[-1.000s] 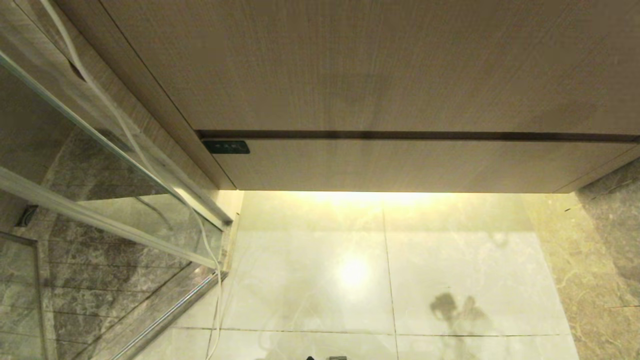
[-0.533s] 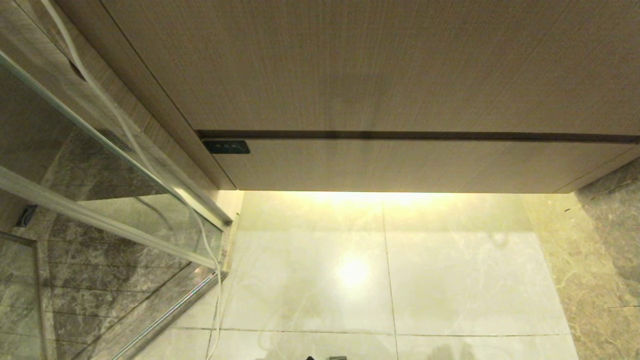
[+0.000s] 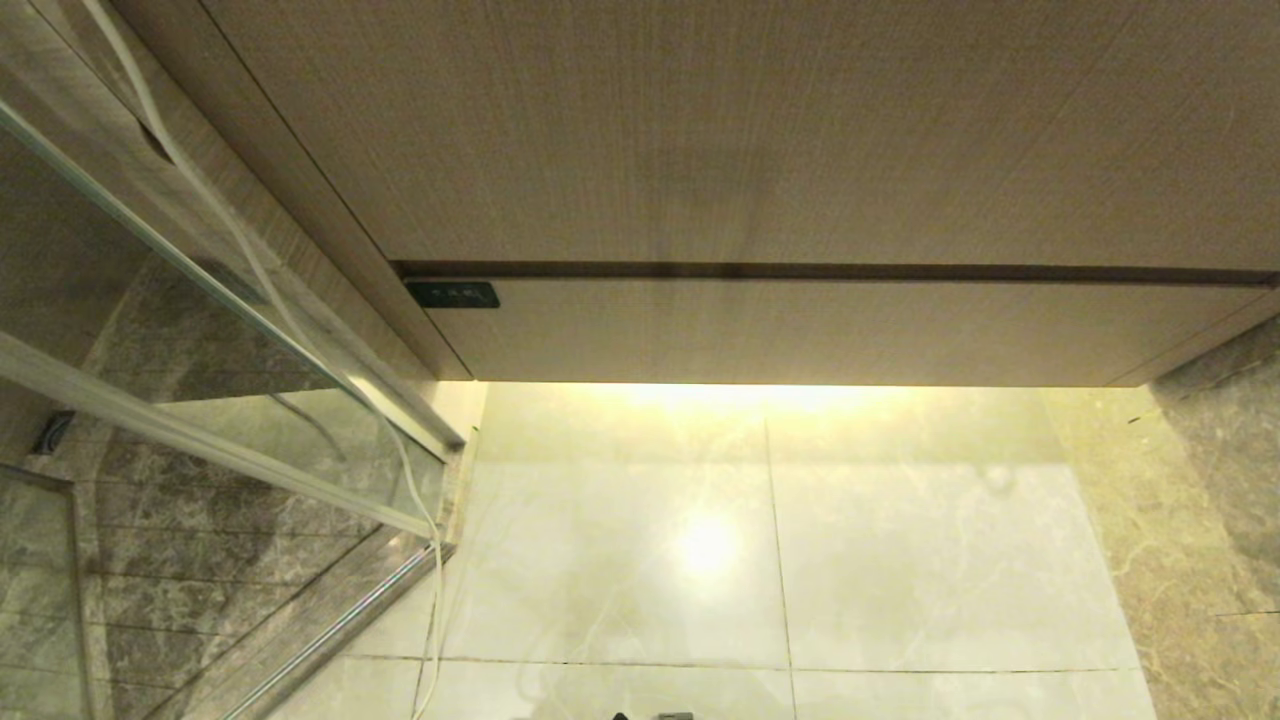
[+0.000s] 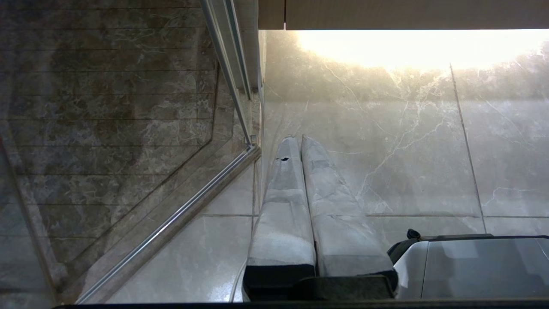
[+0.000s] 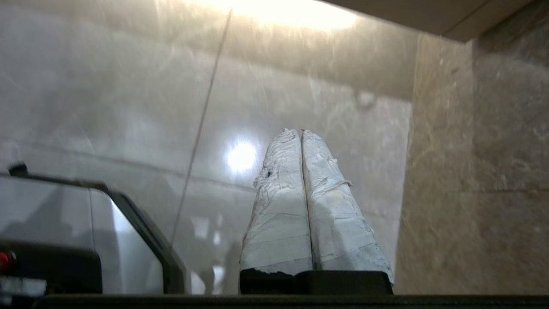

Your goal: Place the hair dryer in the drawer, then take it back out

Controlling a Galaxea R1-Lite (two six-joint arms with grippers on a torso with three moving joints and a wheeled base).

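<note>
The drawer [image 3: 800, 330] is the wide shallow wood-grain front with a small dark label [image 3: 452, 294], and it sits pushed in flush under the taller panel. The hair dryer is out of view. Neither arm shows in the head view. My left gripper [image 4: 299, 138] is shut with nothing in it, its taped fingers pressed together over the pale floor tiles beside the glass door's rail. My right gripper [image 5: 299, 131] is also shut and holds nothing, hanging over the tiles near the brown marble wall.
A taller wood-grain panel [image 3: 700, 130] stands above the drawer. A glass shower door [image 3: 200, 330] with a metal rail and a hanging white cable [image 3: 430, 580] closes off the left. A marble wall [image 3: 1220, 480] bounds the right. The robot's base [image 4: 472, 266] lies between the grippers.
A dark reflection on the floor tiles at the lower right slid toward the bottom edge and out of the head view. The drawer has stayed shut.
</note>
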